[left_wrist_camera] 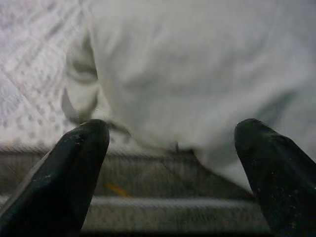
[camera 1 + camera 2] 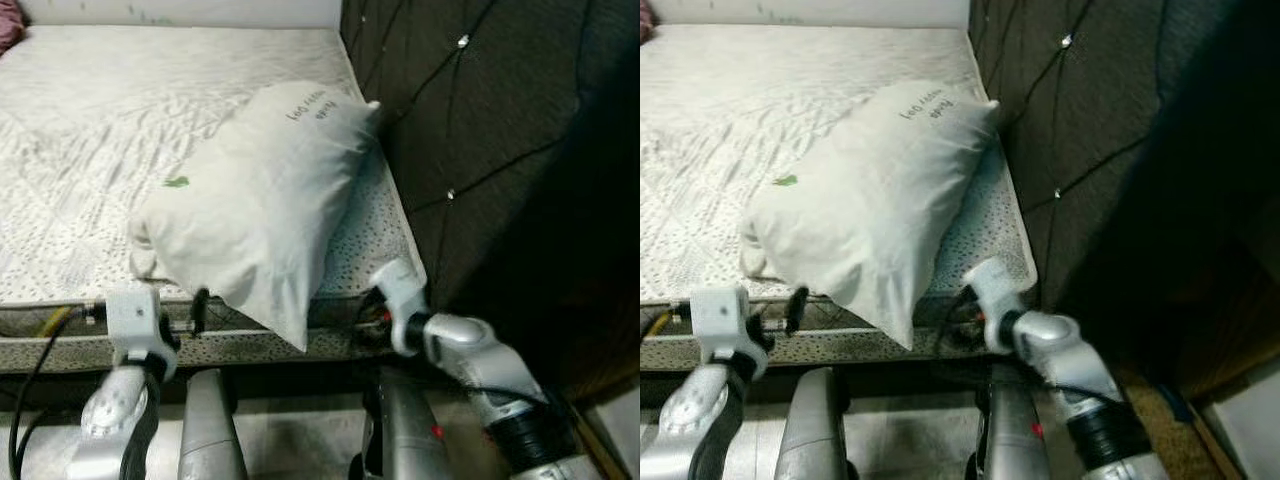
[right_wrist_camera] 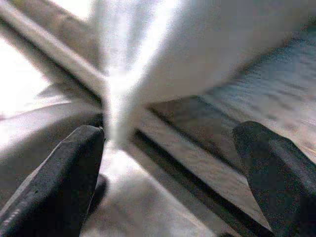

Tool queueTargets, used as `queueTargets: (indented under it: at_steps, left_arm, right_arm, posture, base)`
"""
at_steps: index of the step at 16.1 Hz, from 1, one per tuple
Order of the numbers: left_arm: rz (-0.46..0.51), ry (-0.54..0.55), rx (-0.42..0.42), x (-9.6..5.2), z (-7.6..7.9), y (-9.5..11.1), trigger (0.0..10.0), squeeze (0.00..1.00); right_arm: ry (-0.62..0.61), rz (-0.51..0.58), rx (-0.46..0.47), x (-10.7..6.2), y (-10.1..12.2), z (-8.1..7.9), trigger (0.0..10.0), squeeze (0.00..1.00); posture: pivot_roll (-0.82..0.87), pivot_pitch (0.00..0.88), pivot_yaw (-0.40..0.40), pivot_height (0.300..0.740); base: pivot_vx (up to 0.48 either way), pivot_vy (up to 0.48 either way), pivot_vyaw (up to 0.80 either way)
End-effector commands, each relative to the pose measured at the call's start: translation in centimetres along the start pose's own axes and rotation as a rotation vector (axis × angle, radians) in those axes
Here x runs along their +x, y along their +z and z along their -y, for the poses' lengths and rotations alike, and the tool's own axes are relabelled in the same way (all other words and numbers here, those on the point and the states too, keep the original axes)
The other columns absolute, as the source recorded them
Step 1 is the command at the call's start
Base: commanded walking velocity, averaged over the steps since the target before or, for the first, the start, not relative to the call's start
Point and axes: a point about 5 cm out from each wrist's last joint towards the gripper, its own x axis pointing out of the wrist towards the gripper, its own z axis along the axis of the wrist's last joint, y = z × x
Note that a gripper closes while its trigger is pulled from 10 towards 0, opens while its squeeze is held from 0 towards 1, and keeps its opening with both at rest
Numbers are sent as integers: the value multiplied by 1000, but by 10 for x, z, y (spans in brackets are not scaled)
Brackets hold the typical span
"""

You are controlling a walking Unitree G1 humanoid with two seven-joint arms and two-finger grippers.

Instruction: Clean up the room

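A white pillow (image 2: 255,200) with dark lettering and a small green mark lies slanted on the near right corner of the mattress (image 2: 90,140). One of its corners hangs over the bed's front edge. My left gripper (image 2: 198,312) is at that edge, just left of the hanging corner. It is open, and the pillow (image 1: 197,69) lies beyond its fingertips. My right gripper (image 3: 170,136) is low at the bed's edge, right of the corner. It is open too, with the pillow's drooping corner (image 3: 118,98) close to one finger (image 3: 64,173).
A dark tufted headboard (image 2: 500,130) stands along the right side of the bed. The bed frame's front rail (image 2: 60,350) runs across just before my arms, with a yellow stripe (image 2: 55,320) on the mattress's side. Something dark red (image 2: 8,25) lies at the far left corner.
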Motion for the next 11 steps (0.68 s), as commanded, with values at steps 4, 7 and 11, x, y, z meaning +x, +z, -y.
queueTargets:
  at_steps: [4, 7, 11]
  left_arm:
    - [-9, 40, 42, -20, -13, 3, 10000, 0]
    - [-12, 39, 60, -27, -13, 4, 10000, 0]
    - [8, 44, 79, -25, -14, 11, 10000, 0]
  right_arm:
    - [94, -10, 35, 10, 7, -22, 10000, 0]
    - [7, 66, 60, 22, 17, -21, 10000, 0]
    - [-163, 67, 133, 26, 15, -12, 10000, 0]
  posture:
    - [163, 25, -66, 537]
    - [177, 33, -63, 517]
    - [181, 25, -53, 487]
  base:
    - [0, 0, 0]
    - [0, 0, 0]
    - [0, 0, 0]
